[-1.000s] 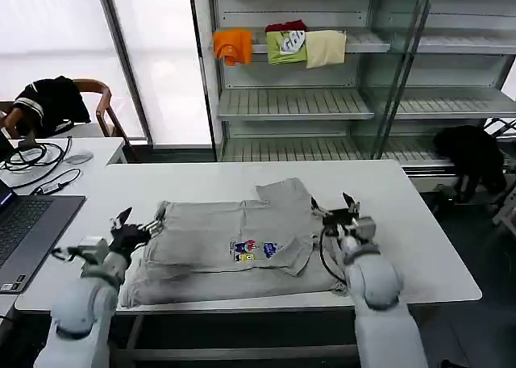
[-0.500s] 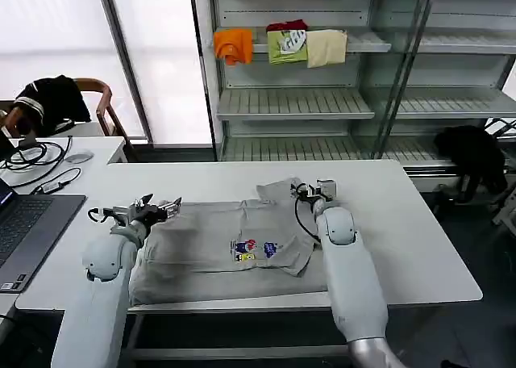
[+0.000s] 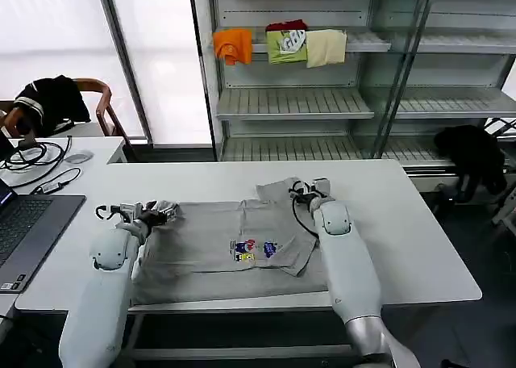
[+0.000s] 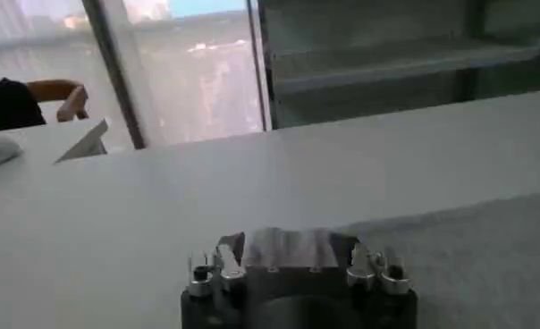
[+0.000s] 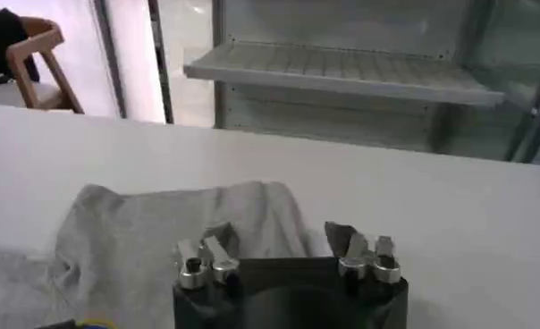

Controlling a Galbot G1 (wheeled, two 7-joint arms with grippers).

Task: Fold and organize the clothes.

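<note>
Grey shirt [image 3: 234,243], soft matte cotton, lies flat in a rough rectangle at centre of the white smooth surface [image 3: 403,223]; small multicoloured print [image 3: 254,249] near its middle. Left tool [image 3: 157,213] at the shirt's 10 o'clock corner, pinching a bunched fold of cloth. Right tool [image 3: 302,192] at the 1 o'clock corner over a rumpled raised flap; its metal fingers [image 5: 359,250] stand spread, cloth lying between them.
</note>
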